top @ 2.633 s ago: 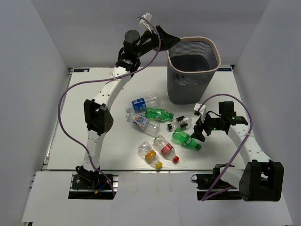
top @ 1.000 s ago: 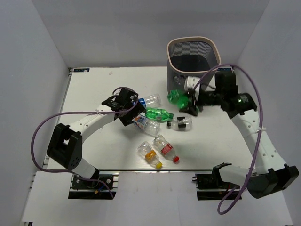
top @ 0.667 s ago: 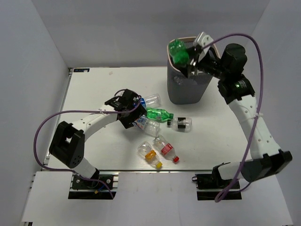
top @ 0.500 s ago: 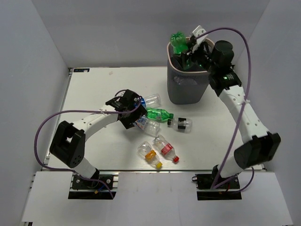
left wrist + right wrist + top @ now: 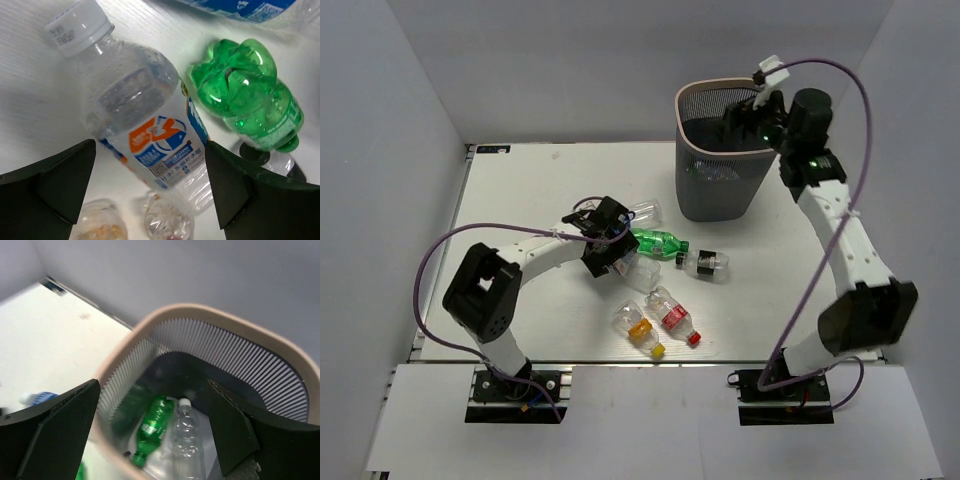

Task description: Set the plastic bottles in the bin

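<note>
Plastic bottles [image 5: 672, 312] lie scattered across a white table [image 5: 520, 190] as two robot arms work on either side of the bin [image 5: 720, 195], the tall mesh wastebasket standing at the table's far edge. The right gripper [image 5: 152, 390] hangs above the bin's pale rim, its jaws spread wide and holding nothing. Its wrist camera looks at a slant into the basket, where a green bottle [image 5: 152, 427] and a clear white-capped bottle [image 5: 186, 427] lie side by side on the bottom.

Six bottles are on the table. The left gripper [image 5: 150, 147] is down among them near the middle, jaws fully apart, with one finger on either side of the white-and-blue-labelled bottle [image 5: 142, 125], which lies flat with its white cap pointing away from the wrist. The jaws are not clamped on it. Just beside that bottle lies a second green bottle [image 5: 247, 95], its ridged base turned to the left wrist camera. A blue-labelled bottle [image 5: 638, 212] lies just beyond the gripper, toward the bin, and a black-labelled bottle [image 5: 705, 263] lies to the right of the green one. Nearer the arm bases, a red-labelled bottle [image 5: 672, 312] and an orange-capped bottle [image 5: 638, 325] lie close together.
</note>
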`<state>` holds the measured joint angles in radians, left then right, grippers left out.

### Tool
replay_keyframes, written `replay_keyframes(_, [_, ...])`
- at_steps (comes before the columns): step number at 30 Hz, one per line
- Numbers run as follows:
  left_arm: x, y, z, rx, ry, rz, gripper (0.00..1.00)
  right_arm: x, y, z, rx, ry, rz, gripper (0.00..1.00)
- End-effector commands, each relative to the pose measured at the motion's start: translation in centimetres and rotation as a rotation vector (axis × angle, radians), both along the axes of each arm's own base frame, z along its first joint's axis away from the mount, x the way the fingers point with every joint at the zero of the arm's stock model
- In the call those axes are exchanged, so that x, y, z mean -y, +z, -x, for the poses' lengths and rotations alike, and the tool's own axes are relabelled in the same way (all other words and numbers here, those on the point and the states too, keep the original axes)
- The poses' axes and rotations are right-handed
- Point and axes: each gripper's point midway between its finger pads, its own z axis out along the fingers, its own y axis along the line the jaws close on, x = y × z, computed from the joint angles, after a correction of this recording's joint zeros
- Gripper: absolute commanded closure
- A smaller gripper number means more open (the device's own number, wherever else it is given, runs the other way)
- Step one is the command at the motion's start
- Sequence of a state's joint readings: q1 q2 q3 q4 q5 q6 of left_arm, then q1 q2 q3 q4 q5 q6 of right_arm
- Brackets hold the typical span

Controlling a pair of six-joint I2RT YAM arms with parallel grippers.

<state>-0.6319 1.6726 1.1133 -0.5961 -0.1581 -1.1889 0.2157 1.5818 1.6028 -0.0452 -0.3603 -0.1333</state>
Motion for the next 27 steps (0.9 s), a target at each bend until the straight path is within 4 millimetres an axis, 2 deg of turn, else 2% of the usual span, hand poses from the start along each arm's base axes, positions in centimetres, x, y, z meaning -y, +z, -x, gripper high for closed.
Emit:
replay_keyframes(1, [0.1, -0.3, -1.1, 0.031, 0.020, -0.054, 0.01, -0.6, 4.7, 6.0, 0.076, 0.140, -0.089, 0.10])
replay_keyframes(2, [0.1, -0.9, -1.0, 0.019, 0.019, -0.063, 0.03, -0.6, 6.2, 8.5, 0.108, 0.175, -0.105, 0.10])
replay_keyframes(3, [0.3, -1.5, -1.3, 0.003, 0.019, -0.075, 0.03, -0.7, 3.2, 9.0, 0.045, 0.193, -0.100, 0.10])
replay_keyframes(4, [0.4, -1.9, -1.1, -0.006, 0.013, -0.093, 0.03, -0.8, 2.8, 9.7, 0.040, 0.208, -0.099, 0.10])
replay_keyframes(6, [0.3, -2.8, -1.0, -0.028, 0.012, -0.110, 0.08, -0.7, 3.4, 12.2, 0.055, 0.241, -0.108, 0.10])
replay_keyframes(7, [0.6, -3.2, -0.7, -0.036, 0.002, -0.117, 0.12, -0.6, 1.1, 13.0, -0.004, 0.247, -0.101, 0.10])
replay_keyframes(9, [0.5, -3.6, -0.4, -0.046, -0.001, -0.114, 0.22, -0.1, 0.0, 14.2, -0.025, 0.242, -0.099, 0.10])
replay_keyframes(10, [0.6, -3.2, -0.5, -0.037, -0.001, -0.108, 0.26, -0.1, -0.6, 14.5, -0.041, 0.246, -0.093, 0.10])
replay_keyframes(11, [0.4, -2.7, -0.3, -0.029, -0.001, -0.101, 0.35, 0.2, -1.3, 14.6, -0.055, 0.241, -0.088, 0.10])
replay_keyframes(12, [0.3, -2.5, -0.1, -0.024, -0.010, -0.103, 0.39, 0.1, -1.1, 15.5, -0.037, 0.257, -0.076, 0.10])
replay_keyframes(13, [0.5, -1.9, 0.2, -0.019, -0.019, -0.099, 0.46, 0.2, -2.0, 15.8, -0.059, 0.259, -0.069, 0.10])
replay_keyframes(14, [0.3, -1.2, 0.3, -0.006, -0.042, -0.102, 0.60, 0.0, -2.7, 16.4, -0.071, 0.288, -0.060, 0.13])
replay_keyframes(15, [0.7, 0.9, 0.3, 0.040, -0.061, -0.074, 0.66, 0.1, -3.1, 17.1, -0.056, 0.310, -0.025, 0.18])
replay_keyframes(16, [0.7, 2.1, 0.5, 0.060, -0.080, -0.059, 0.71, 0.1, -4.2, 18.0, -0.082, 0.330, -0.006, 0.38])
replay_keyframes(17, [0.9, 3.4, 0.9, 0.087, -0.115, -0.055, 0.81, -0.1, -4.4, 19.3, -0.080, 0.381, 0.007, 0.53])
replay_keyframes(18, [1.3, 6.3, 1.3, 0.150, -0.142, -0.006, 0.85, 0.2, -6.3, 20.1, -0.098, 0.405, 0.071, 0.71])
replay_keyframes(19, [1.3, 7.8, 1.5, 0.182, -0.159, 0.019, 0.88, 0.3, -8.0, 21.0, -0.121, 0.418, 0.091, 1.00])
replay_keyframes(21, [2.4, 11.8, 1.3, 0.303, -0.232, 0.084, 0.97, 0.7, -9.7, 21.9, -0.109, 0.441, 0.153, 1.00])
replay_keyframes(22, [2.9, 13.7, 1.5, 0.350, -0.262, 0.116, 0.97, 1.2, -11.9, 22.9, -0.124, 0.454, 0.208, 1.00])
replay_keyframes(23, [3.6, 17.3, 1.0, 0.450, -0.285, 0.173, 0.99, 1.4, -13.8, 23.3, -0.150, 0.465, 0.228, 0.89])
replay_keyframes(24, [3.8, 18.9, 0.7, 0.503, -0.313, 0.173, 1.00, 2.1, -15.6, 23.6, -0.194, 0.452, 0.239, 0.73])
replay_keyframes(26, [5.0, 24.5, -0.6, 0.656, -0.347, 0.230, 1.00, 1.9, -17.8, 24.4, -0.207, 0.492, 0.281, 0.41])
replay_keyframes(27, [5.6, 26.0, -1.3, 0.702, -0.355, 0.240, 1.00, 2.0, -18.8, 24.8, -0.226, 0.498, 0.288, 0.37])
